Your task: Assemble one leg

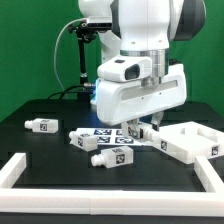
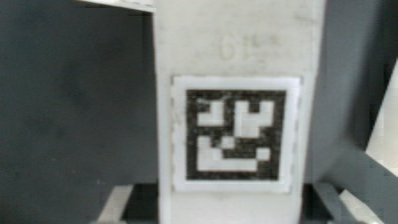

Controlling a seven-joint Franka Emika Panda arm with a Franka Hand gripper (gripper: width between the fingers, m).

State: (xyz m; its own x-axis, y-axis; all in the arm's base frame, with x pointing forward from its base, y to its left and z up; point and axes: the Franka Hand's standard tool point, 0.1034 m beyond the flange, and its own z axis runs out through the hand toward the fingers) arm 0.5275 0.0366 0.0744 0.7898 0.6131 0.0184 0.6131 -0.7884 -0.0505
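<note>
The robot arm leans low over the black table, its gripper down near the surface, just beside the middle cluster of white parts. Seen from the wrist camera, the leg fills the picture, a white stub running lengthwise away from the gripper, with a black-and-white square tag on the side facing the lens. The fingers stand narrow, one close on each side of the leg's near end. They press on it.

Three other legs lie loose on the table: one apart toward the exterior view's left, and two nearer the middle. A large white panel lies at the exterior view's right, near the gripper. Long white rails edge the table at the front corners.
</note>
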